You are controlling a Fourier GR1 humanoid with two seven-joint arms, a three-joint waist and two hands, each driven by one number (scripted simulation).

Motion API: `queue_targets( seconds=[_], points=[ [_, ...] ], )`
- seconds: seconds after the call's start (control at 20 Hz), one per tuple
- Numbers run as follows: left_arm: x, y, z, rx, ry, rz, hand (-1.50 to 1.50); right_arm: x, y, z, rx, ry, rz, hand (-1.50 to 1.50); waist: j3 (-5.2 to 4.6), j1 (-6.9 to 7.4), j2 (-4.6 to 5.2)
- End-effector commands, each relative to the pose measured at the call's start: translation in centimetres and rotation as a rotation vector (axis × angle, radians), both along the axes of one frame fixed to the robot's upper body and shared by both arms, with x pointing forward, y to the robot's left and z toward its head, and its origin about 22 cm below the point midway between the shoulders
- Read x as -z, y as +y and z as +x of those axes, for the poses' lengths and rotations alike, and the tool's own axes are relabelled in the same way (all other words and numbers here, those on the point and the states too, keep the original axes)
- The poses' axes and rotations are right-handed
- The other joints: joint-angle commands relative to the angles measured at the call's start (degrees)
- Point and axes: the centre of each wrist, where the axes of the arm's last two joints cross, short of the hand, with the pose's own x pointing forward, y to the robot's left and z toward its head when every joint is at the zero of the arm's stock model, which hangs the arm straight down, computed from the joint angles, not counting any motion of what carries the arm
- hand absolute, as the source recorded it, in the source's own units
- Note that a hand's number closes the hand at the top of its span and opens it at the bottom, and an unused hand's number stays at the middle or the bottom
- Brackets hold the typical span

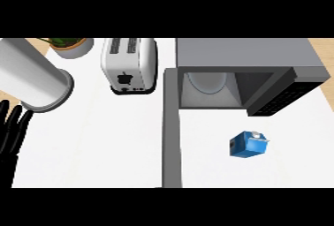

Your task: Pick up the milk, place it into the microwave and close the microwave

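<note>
Black fingers of the left hand show at the left edge of the counter, straight and pointing up, holding nothing: a hand at rest. Right hand not in sight anywhere.

Outward from that hand: a big grey cylinder lies just above it, then a white toaster further along, a potted plant behind.

Milk: small blue carton with a white top, standing alone on the white counter, well apart from the left hand and far to its right, on the other side of the open door.

Microwave stands open just behind the milk; its door swings out toward the robot as a long grey strip between hand and carton. Pale plate visible inside the cavity.

Judgement: the carton sits on the robot's right side, so the unseen right arm looks the natural one to fetch it. The left would have to cross the door. The carton shows no clear long axis from here; a side approach seems likely. Nothing yet picked up.
</note>
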Motion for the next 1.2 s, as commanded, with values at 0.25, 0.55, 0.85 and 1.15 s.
queue_targets(
  seconds=[0.25, 0.55, 0.85, 1.15],
  points=[
    [0.5, -0.4, -2.4, -0.012, -0.011, -0.005, -1.5, 2.7, -0.4, 3.0, 0.157, 0.014, -0.048, -1.5, 0.0, 0.29, 0.05],
    [1.5, 2.3, -4.3, 0.003, 0.017, -0.004, -1.5, 4.6, 3.8, 5.3, 0.17, 0.039, -0.078, -1.5, -0.02, 0.47, 0.04],
    [0.2, 0.3, -4.2, -0.004, 0.004, 0.006, -1.5, 8.6, 2.7, 5.4, 0.189, 0.059, -0.115, -1.5, 0.04, 0.32, 0.11],
    [1.8, 2.4, -4.7, 0.004, 0.009, 0.018, -1.5, 7.8, 0.3, 7.3, 0.267, 0.051, -0.166, -1.5, 0.01, 0.41, 0.08]
  ],
)
